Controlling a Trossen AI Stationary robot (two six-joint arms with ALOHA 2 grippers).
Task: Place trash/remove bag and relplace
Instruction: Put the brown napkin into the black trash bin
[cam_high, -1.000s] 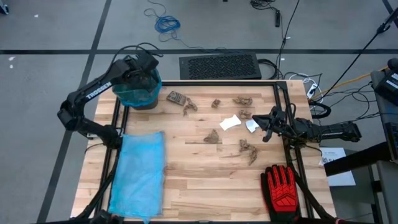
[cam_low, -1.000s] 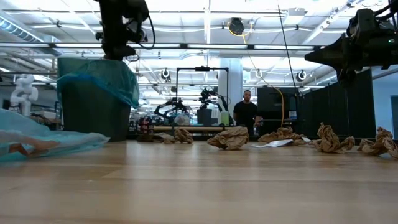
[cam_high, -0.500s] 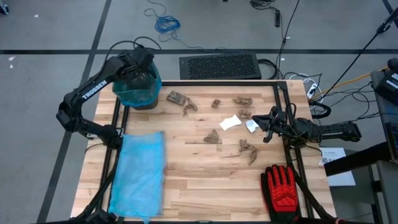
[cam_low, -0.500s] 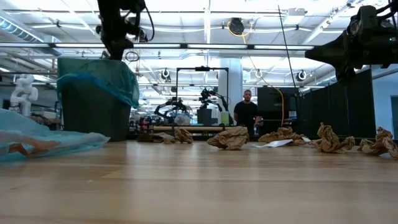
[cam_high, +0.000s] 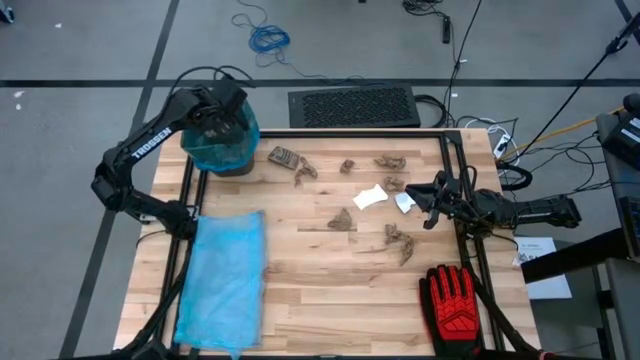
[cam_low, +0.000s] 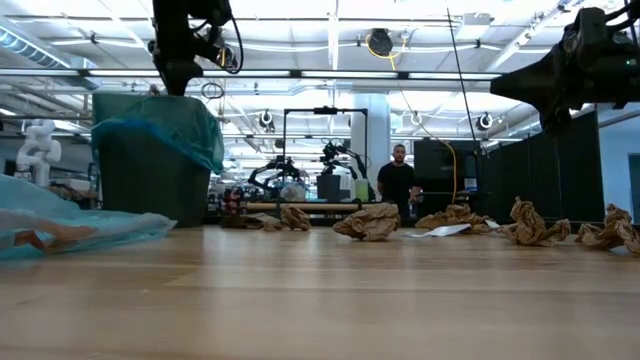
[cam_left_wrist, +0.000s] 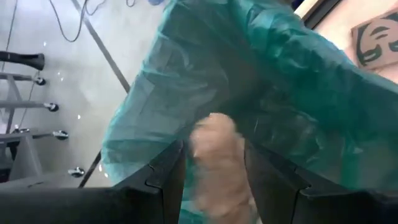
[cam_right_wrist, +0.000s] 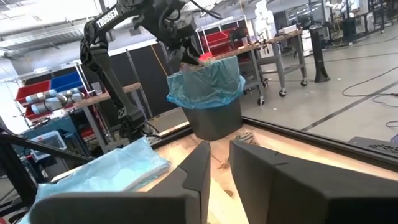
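A dark bin lined with a teal bag stands on the table's far left corner. My left gripper hovers over the bin's mouth, letting go of a crumpled brown scrap. Several more brown scraps and two white pieces lie on the far and middle boards. My right gripper waits above the table's right side beside the white pieces, its fingers a narrow gap apart and touching nothing. My left gripper releases the brown scrap from between its two fingers, coming from above and pointing down into the bin's mouth. The scrap is dropping into the teal liner.
A flat spare blue bag lies on the table's near left part. A red-and-black glove lies at the near right corner. A black frame runs along the table's edges. A person stands far behind the table.
My left gripper has shifted slightly toward the table's left edge above the bin's mouth. My right arm has kept still.
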